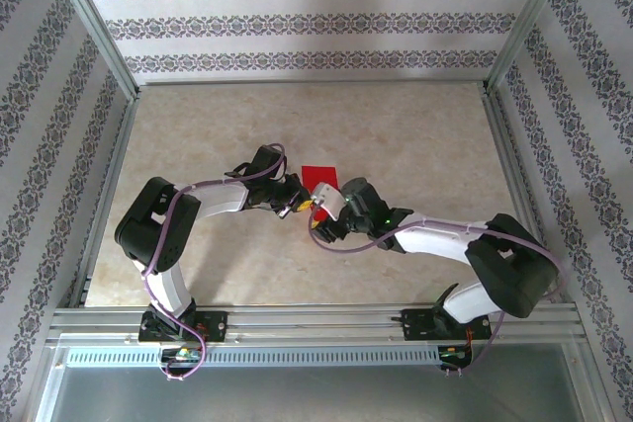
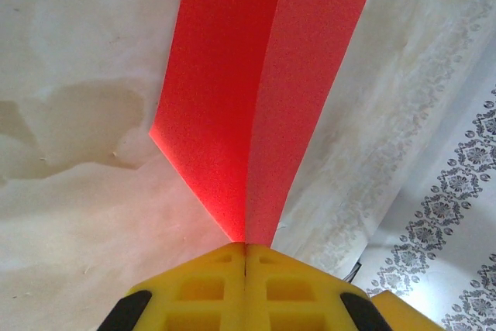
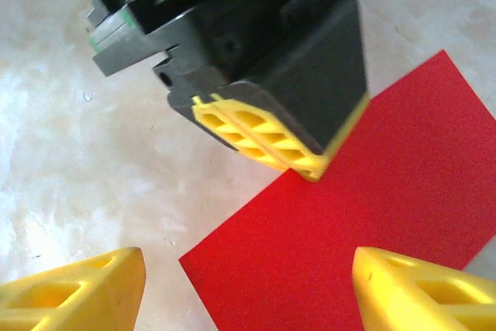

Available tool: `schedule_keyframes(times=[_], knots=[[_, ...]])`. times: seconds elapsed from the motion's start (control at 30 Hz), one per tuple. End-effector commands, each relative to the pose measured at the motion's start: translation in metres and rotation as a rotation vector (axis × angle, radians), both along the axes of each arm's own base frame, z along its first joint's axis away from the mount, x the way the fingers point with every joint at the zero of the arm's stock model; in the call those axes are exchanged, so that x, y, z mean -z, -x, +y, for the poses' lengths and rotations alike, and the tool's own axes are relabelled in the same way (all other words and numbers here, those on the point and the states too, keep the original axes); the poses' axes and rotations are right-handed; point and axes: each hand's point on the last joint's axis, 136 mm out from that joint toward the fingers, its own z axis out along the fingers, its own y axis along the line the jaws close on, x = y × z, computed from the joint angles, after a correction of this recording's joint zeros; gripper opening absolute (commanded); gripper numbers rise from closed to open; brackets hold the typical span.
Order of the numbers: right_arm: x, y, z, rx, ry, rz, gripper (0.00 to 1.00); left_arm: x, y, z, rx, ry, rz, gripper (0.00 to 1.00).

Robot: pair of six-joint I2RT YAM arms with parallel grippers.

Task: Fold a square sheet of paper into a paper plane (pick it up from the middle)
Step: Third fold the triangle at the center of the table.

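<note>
In the left wrist view the left fingers (image 2: 246, 269) are pressing shut at the bottom centre of the frame. They are pinching the near edge of the square sheet of paper (image 2: 256, 75), which is running from their tips up to the top edge and bending along a crease down its middle, above the pale desk (image 2: 77, 215). In the right wrist view those closed fingers are showing at upper centre, clamping the sheet's upper-left edge, and the red sheet is spreading across the lower right. The right fingers (image 3: 70, 288) are standing wide apart at the bottom corners, gripping nothing, with the sheet's near corner lying between them. Whether the right-hand one is touching the paper I cannot tell.
</note>
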Motion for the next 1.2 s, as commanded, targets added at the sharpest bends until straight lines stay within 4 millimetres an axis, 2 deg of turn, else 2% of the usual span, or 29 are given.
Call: schedule_keyframes(times=[0.0,0.17,0.3,0.5,0.7,0.77,0.83,0.97,1.07,1.17], knots=[[0.01,-0.001,0.002,-0.033,0.067,-0.086,0.72,-0.006,-0.006,0.003,-0.026,0.004,0.021,0.04],[0.018,-0.006,-0.002,-0.007,0.101,-0.115,0.7,-0.005,-0.005,0.003,-0.024,0.0,0.024,0.04],[0.019,-0.01,-0.008,0.02,0.128,-0.14,0.56,-0.003,-0.004,0.004,-0.025,-0.004,0.029,0.04],[0.018,-0.007,-0.008,0.007,0.119,-0.141,0.38,-0.001,-0.003,0.006,-0.027,-0.01,0.032,0.04],[0.014,-0.001,-0.004,-0.015,0.085,-0.121,0.25,0.001,-0.002,0.009,-0.03,-0.022,0.034,0.06],[0.013,0.002,-0.002,-0.024,0.067,-0.105,0.22,0.001,-0.002,0.012,-0.032,-0.032,0.031,0.09],[0.012,0.005,0.001,-0.032,0.043,-0.079,0.18,0.0,-0.002,0.018,-0.034,-0.05,0.026,0.17],[0.009,0.016,0.014,-0.056,-0.045,0.032,0.12,-0.008,-0.006,0.046,-0.053,-0.132,-0.011,0.31],[0.005,0.025,0.025,-0.069,-0.117,0.129,0.1,-0.025,-0.013,0.065,-0.048,-0.209,-0.092,0.36],[0.004,0.03,0.033,-0.066,-0.173,0.228,0.1,-0.045,-0.024,0.065,-0.007,-0.244,-0.185,0.39]])
